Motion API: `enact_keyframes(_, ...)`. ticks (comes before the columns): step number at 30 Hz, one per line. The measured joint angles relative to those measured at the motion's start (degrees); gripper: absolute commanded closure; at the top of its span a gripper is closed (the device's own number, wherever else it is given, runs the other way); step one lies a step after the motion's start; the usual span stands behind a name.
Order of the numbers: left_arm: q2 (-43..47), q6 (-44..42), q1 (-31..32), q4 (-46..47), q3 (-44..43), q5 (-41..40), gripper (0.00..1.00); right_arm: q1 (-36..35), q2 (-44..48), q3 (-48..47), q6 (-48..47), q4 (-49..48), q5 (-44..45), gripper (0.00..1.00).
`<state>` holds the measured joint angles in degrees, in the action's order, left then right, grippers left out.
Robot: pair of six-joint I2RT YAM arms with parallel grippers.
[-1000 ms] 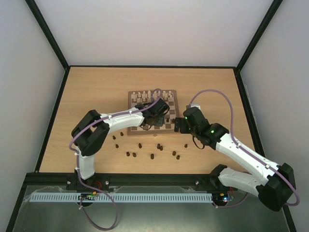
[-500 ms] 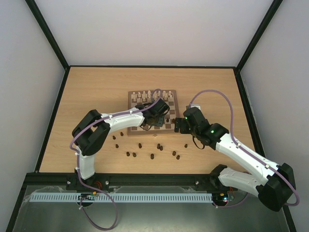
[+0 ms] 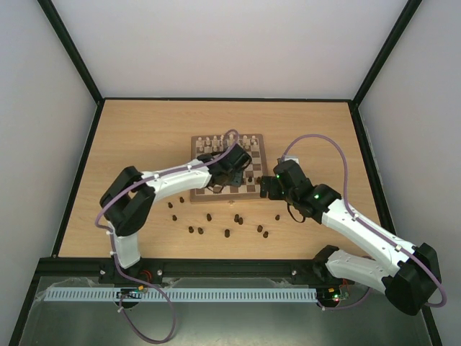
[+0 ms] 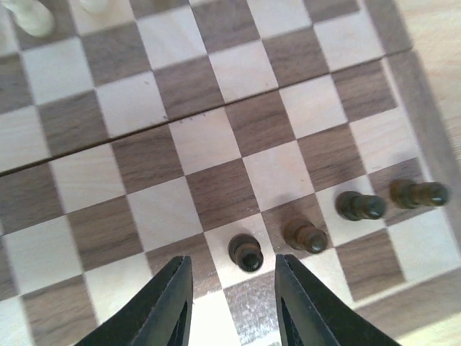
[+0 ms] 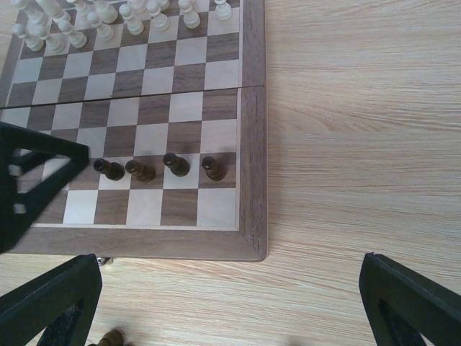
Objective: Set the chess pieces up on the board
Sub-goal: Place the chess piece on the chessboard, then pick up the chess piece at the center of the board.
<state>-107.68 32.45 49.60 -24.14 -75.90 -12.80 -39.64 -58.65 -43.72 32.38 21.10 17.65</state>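
The board (image 5: 252,144) lies mid-table, with cream-white chessmen along its far rows. Four dark chess pieces (image 5: 176,164) stand in a row near its right near corner. In the left wrist view my left gripper (image 4: 234,303) hangs open over the board's (image 4: 421,108) near rows. A dark pawn (image 4: 245,252) stands free on a light square just beyond its fingertips, touching neither finger. Three more dark pawns (image 4: 360,206) stand to its right. My right gripper (image 5: 230,310) is wide open and empty above bare table, off the board's right near corner.
Several loose dark chessmen (image 3: 226,233) lie scattered on the table between the board and the arm bases; one (image 5: 108,339) shows at the bottom of the right wrist view. Black frame posts and walls bound the table.
My left arm's elbow has swung left and its wrist has edged slightly left over the board. The right arm has not moved.
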Motion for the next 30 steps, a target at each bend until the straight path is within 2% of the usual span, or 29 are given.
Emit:
enact_keyframes(3,4.2,0.0,0.0,-1.3,0.1,-1.0,0.50,0.1,0.0,0.1,0.0,0.0,-0.2,0.01)
enact_keyframes(7,12.5,0.7,0.0,-1.6,2.1,-2.9,0.27,0.3,0.0,0.2,0.0,0.0,-0.5,0.01)
enact_keyframes(9,16.8,1.3,0.0,-2.0,4.5,-4.0,0.03,0.3,0.0,0.2,0.0,0.0,-0.7,0.01)
enact_keyframes(10,18.1,1.3,-0.1,-1.9,5.5,-4.3,0.02,0.3,0.0,0.2,0.0,-0.1,-0.8,0.01)
enact_keyframes(16,25.6,4.8,-1.5,-2.4,17.9,-5.8,0.01,0.3,0.0,0.2,-0.1,-0.3,-1.3,0.01)
enact_keyframes(23,33.8,7.7,-8.3,-2.8,30.6,-5.4,0.02,0.3,-0.4,0.3,-0.3,-0.5,-2.6,0.01)
enact_keyframes(26,35.6,7.9,-11.1,-2.1,33.0,-5.0,0.10,0.3,-0.7,0.3,-0.5,-0.6,-3.1,0.01)
enact_keyframes(30,35.5,7.6,-13.0,-0.2,34.8,-3.8,0.29,0.3,-0.8,0.4,-0.5,-0.9,-3.6,0.01)
